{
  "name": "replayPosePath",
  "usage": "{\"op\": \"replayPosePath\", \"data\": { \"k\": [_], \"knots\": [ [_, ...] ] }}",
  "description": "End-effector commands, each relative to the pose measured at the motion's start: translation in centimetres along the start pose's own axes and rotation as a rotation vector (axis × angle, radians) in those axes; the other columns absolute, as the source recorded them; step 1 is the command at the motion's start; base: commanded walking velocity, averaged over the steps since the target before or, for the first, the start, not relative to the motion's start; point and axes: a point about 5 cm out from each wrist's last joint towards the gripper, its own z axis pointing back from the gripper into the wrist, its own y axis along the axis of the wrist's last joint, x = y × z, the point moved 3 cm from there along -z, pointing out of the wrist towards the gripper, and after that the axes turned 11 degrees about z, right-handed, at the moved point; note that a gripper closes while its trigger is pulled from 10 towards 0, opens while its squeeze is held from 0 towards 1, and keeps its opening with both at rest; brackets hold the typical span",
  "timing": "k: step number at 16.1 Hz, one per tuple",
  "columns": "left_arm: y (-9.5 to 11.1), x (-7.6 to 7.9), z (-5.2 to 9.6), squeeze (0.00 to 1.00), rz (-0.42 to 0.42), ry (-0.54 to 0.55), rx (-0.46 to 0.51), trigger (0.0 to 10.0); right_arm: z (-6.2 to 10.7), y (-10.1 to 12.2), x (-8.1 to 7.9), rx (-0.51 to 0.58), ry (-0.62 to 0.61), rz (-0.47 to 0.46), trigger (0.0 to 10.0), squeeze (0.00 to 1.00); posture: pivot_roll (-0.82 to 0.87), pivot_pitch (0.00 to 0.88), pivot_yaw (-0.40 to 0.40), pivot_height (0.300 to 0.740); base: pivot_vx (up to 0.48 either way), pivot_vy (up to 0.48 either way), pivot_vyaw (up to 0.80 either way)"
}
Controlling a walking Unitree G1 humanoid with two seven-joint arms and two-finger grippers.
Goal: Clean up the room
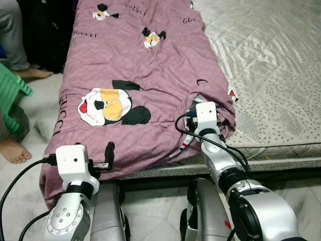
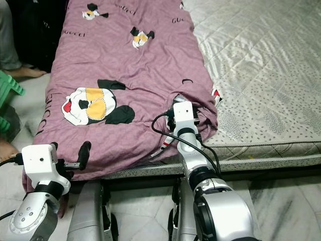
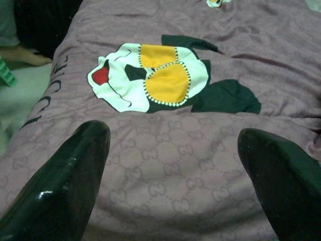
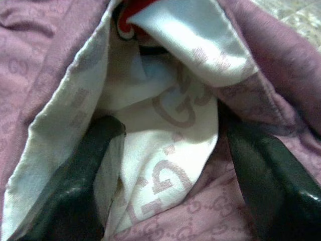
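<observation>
A purple blanket (image 1: 150,65) printed with cartoon mouse faces lies lengthwise along the left side of the bed. My left gripper (image 3: 173,138) is open just above the blanket's near left edge, its fingers (image 1: 109,150) pointing toward the large mouse print (image 1: 108,106). My right gripper (image 4: 170,130) is open at the blanket's near right corner, pushed into a fold where the white underside (image 4: 165,115) is turned up. That folded fabric lies between its two fingers (image 4: 95,150). In the eye views, the right wrist camera (image 1: 205,113) hides the fingertips.
The quilted grey-white mattress cover (image 1: 271,60) lies bare to the right of the blanket. The bed's front edge (image 1: 281,163) runs across just before me. On the floor at the left are a green stool (image 1: 12,93) and a person's bare feet (image 1: 14,150).
</observation>
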Motion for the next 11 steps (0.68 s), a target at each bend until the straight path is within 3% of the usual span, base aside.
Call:
{"op": "replayPosePath", "data": {
  "k": [1,5,11],
  "knots": [
    [0.5,-0.7,0.3,0.00,-0.019,0.033,0.007,10.0,-0.1,0.1,-0.5,-0.022,0.001,0.026,0.0,0.00,0.31,0.314,-0.010,0.551,0.000,0.000,0.00],
    [0.5,-0.5,0.3,0.00,-0.019,0.038,0.005,10.0,-0.4,0.4,-0.1,-0.044,-0.042,0.062,0.0,0.00,0.31,0.310,-0.014,0.551,0.000,0.000,0.00],
    [0.6,-0.5,-0.4,0.00,-0.017,0.035,0.010,10.0,-0.5,-1.0,2.9,-0.139,-0.180,0.008,0.0,0.00,0.31,0.293,-0.017,0.551,0.000,0.000,0.00]
  ]
}}
